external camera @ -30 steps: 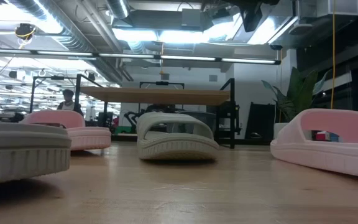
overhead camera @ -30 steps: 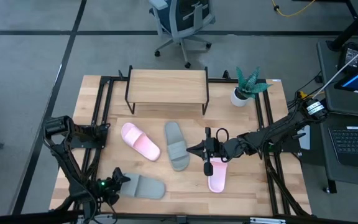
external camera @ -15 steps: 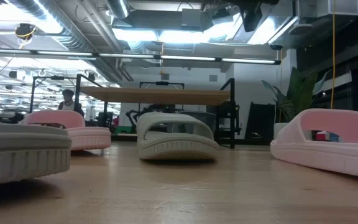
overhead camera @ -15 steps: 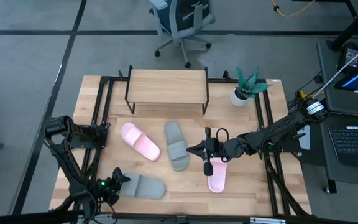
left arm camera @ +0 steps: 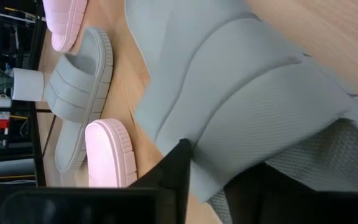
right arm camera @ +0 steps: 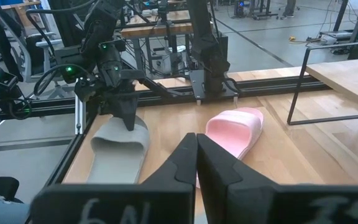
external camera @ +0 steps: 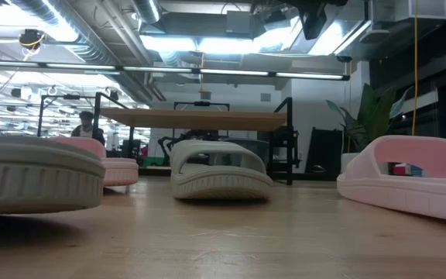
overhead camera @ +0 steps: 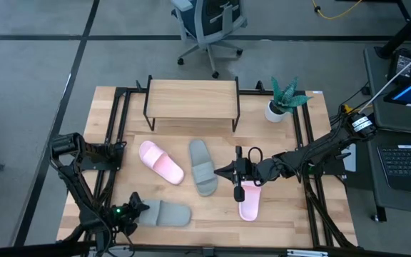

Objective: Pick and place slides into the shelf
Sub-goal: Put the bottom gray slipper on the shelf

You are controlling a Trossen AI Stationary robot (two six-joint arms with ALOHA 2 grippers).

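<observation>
Near the table's near left corner, my left gripper (overhead camera: 140, 208) is closing on a grey-green slide (overhead camera: 166, 214), which fills the left wrist view (left arm camera: 241, 93) and shows at the left of the low view (external camera: 37, 174). A pink slide (overhead camera: 161, 162) and a second grey-green slide (overhead camera: 203, 166) lie flat on their soles mid-table. Another pink slide (overhead camera: 250, 200) lies right of them. My right gripper (overhead camera: 220, 171) hangs shut above the table, between the middle grey-green slide and the right pink one, touching nothing. The shelf (overhead camera: 191, 100) stands on its black legs at the far side. My left gripper is gripping the grey-green slide by the edge of its wide strap (left arm camera: 219, 171). One finger (left arm camera: 179, 174) lies on the strap's outer face; the other seems to reach into the hollow under it. The fingers slant down from the table's left (right arm camera: 129, 115). The slide's far end stays low.
A potted plant (overhead camera: 280, 100) stands at the far right beside the shelf. Black rails (overhead camera: 116, 121) run along the table's left and right sides. An office chair (overhead camera: 209, 25) stands on the floor beyond the table, and a laptop desk (overhead camera: 409, 143) is at the right.
The grey-green slide in my left gripper has shifted. In the low view its near end now stands higher and looms larger than half a second ago, hiding more of the pink slide behind it. The other slides have not moved.
</observation>
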